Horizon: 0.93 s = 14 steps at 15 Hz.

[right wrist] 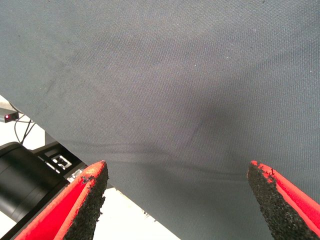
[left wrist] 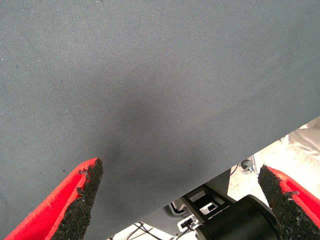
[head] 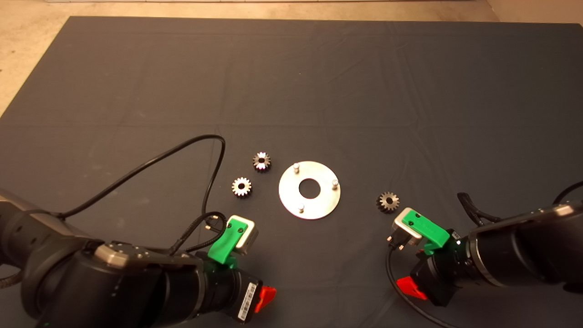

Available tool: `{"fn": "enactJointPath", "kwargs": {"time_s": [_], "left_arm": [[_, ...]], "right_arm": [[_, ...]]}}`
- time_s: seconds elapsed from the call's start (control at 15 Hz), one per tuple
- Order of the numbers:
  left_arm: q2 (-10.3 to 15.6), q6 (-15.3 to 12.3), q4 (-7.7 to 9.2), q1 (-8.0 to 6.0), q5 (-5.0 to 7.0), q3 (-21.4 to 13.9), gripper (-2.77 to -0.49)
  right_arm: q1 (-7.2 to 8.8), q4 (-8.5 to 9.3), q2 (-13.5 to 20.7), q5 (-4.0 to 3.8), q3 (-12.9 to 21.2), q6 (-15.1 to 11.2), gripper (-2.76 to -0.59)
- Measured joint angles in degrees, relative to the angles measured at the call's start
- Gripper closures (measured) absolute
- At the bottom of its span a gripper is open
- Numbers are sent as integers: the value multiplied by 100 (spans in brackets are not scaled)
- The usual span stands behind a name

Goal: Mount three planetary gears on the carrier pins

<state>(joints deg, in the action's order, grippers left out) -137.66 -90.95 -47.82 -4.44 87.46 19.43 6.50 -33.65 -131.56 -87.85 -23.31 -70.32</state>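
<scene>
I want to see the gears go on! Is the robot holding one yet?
No. The left gripper and right gripper are both open and empty; all three gears lie on the mat.

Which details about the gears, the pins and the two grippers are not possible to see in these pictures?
- Both wrist views show only the mat: no gears, no disc.
- Head view: the left gripper and right gripper are mostly hidden by their own arms; only a red part shows.
- Head view: the three planetary gears and the carrier pins are too small to compare bore and pin.
</scene>
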Motion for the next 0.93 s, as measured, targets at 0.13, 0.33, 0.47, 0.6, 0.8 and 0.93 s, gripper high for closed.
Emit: {"fn": "enactJointPath", "kwargs": {"time_s": [0.13, 0.33, 0.47, 0.6, 0.8, 0.93], "left_arm": [[-9, 0, 0, 0, 0, 0, -222], [-11, 0, 0, 0, 0, 0, -222], [-16, 0, 0, 0, 2, 0, -222], [-60, 0, 0, 0, 0, 0, -222], [-74, 0, -2, 0, 5, 0, -222], [-93, 0, -2, 0, 0, 0, -222]], "right_arm": [[0, 0, 0, -2, 0, 0, -206], [18, 19, 0, 0, 0, 0, -206], [371, 158, 2, -2, 0, -1, -206], [884, 424, 30, -5, -1, 0, -206], [990, 694, 37, -5, -85, 2, -206], [1065, 832, 47, -1, -206, 9, -206]]}}
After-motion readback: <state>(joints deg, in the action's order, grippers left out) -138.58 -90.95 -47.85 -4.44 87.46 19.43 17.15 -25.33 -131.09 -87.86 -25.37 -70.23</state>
